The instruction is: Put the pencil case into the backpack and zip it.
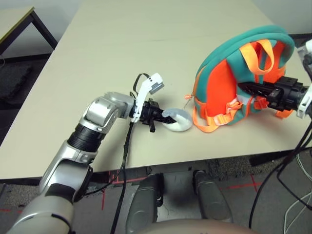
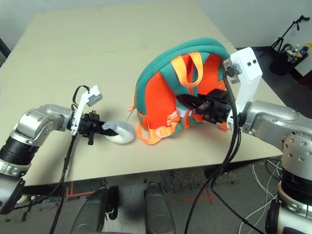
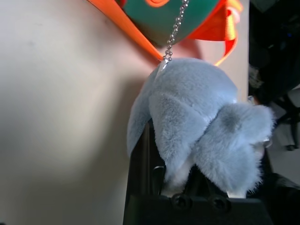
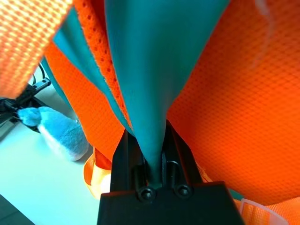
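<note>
Left eye view: backpack (image 1: 214, 87), two o'clock, panel pinched by right gripper (image 1: 258, 89); left gripper (image 1: 163, 117) grasping plush charm (image 1: 179, 120). Step: zipping, presumably; next, steady bag, draw charm.

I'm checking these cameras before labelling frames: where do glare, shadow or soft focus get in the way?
Left wrist view: broad shadow on the table beside the plush charm, pale glare further off. Right wrist view: the nearest orange strap is soft. Left eye view: faint shadow beneath the left forearm, little glare.
</note>
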